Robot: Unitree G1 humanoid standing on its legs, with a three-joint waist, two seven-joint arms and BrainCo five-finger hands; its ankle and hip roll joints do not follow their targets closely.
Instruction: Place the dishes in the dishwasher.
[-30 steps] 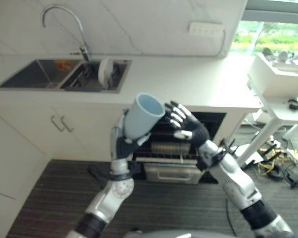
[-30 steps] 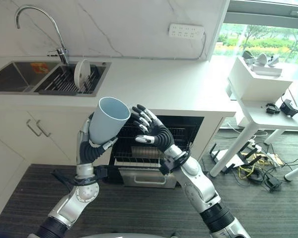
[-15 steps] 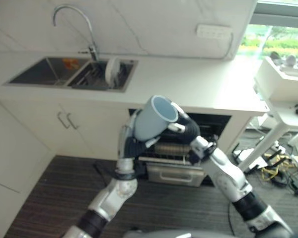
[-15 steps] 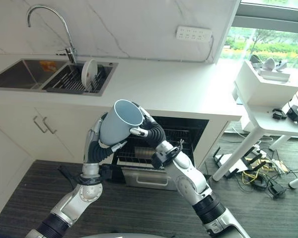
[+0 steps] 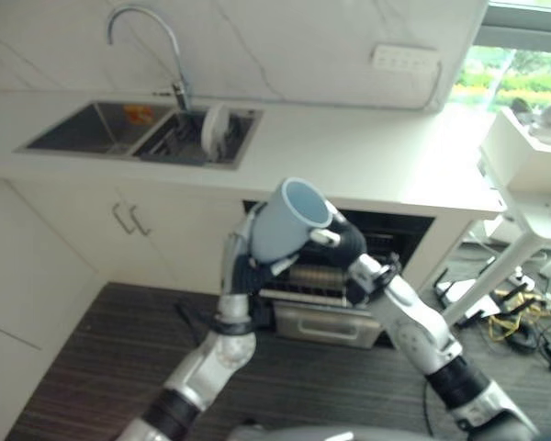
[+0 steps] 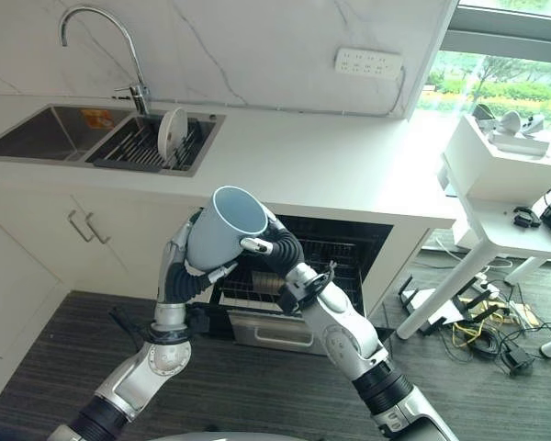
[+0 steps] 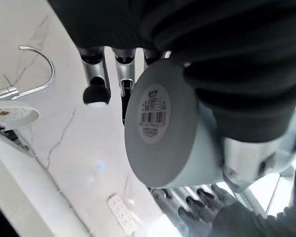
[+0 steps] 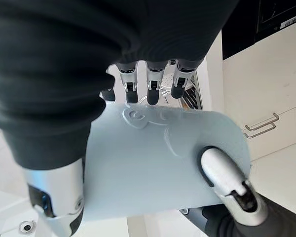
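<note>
Right eye view: the left hand (image 6: 185, 272) clasps the cup, the right hand (image 6: 274, 250) is at it, still open; the cup (image 6: 222, 228) is yet to be lowered to the dishwasher rack (image 6: 257, 283).

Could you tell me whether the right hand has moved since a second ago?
Yes. The right hand has closed in on the blue cup held by the left hand; earlier it hovered apart, fingers spread, before the dishwasher.

One cup (image 6: 224, 226), one plate (image 6: 172, 132), two hands, one sink (image 6: 37, 134).
</note>
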